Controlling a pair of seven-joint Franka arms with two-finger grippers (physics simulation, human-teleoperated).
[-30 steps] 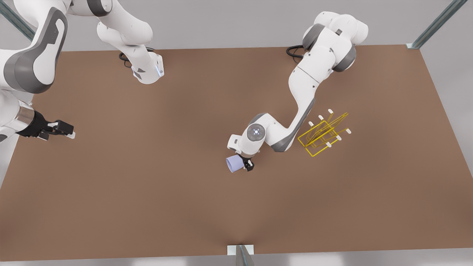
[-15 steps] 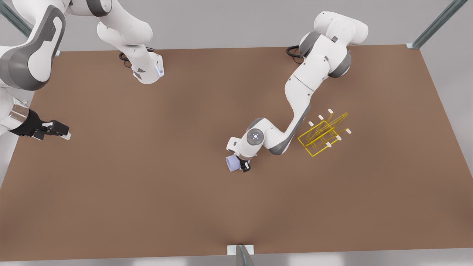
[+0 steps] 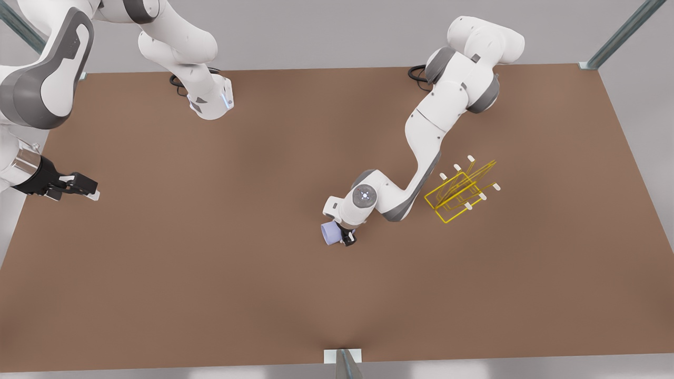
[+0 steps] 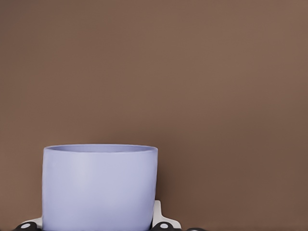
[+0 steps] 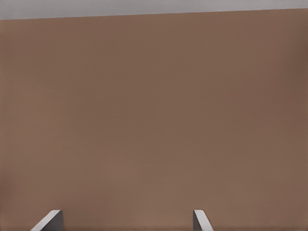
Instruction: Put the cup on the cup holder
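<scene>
At the front view's left edge, the right gripper [image 3: 89,190] waits high above the flat brown tabletop [image 3: 221,273], with nothing between its fingers; in the right wrist view its two pale fingertips [image 5: 48,221] stand well apart over bare brown surface, so the claw is wide open and empty. Near the middle of the table, the left gripper [image 3: 345,237] hangs from a white jointed arm that reaches in from the far side. It is closed on the small lavender-blue, smooth, handleless tapered cup [image 3: 330,232], which juts out toward the front view's left from between the black fingers. In the left wrist view the cup [image 4: 99,187] sits upright against the brown background, its rim level, with a pale finger pad [image 4: 161,219] pressed against its side low down and another pad just showing at its other side. Whether the cup touches the table or hangs just above it, I cannot tell. Farther toward the front view's right, well apart from the cup, the thin yellow wire cup holder [image 3: 461,192] stands on the table, its rectangular base low and its slanted prongs ending in white tips, all of them bare.
</scene>
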